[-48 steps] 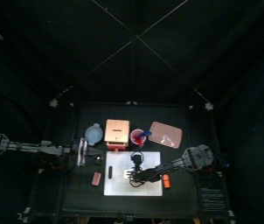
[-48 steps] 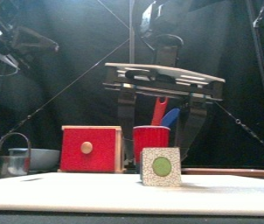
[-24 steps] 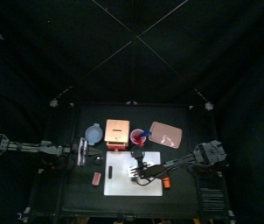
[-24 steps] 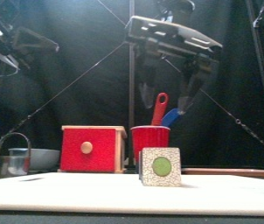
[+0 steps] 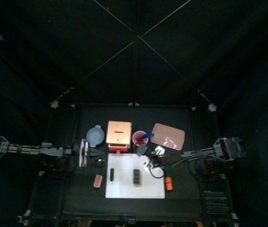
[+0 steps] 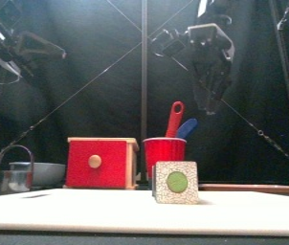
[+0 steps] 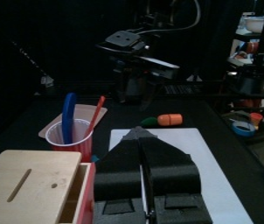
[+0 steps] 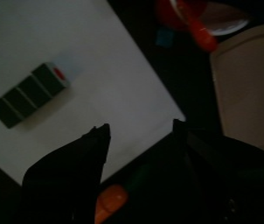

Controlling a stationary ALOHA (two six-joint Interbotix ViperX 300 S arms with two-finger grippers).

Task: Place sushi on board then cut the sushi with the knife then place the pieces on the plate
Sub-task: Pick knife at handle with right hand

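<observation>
dark green toy sushi roll (image 5: 139, 176) on white cutting board (image 5: 122, 186) | right gripper (image 8: 139, 128) spread, empty, far-right of it | left gripper (image 7: 145, 136) clenched

Your wooden box (image 5: 117, 133) has a blue-grey bowl (image 5: 94, 136) just left of it. An orange toy (image 5: 169, 183) lies well to its front-right.

cutting board (image 5: 122, 168) white | sushi roll (image 6: 177, 182) dark green, end speckled white | cup (image 6: 166, 153) red | tray (image 5: 169, 135) pink

Pink tray (image 8: 246, 74) fully in top view
</observation>
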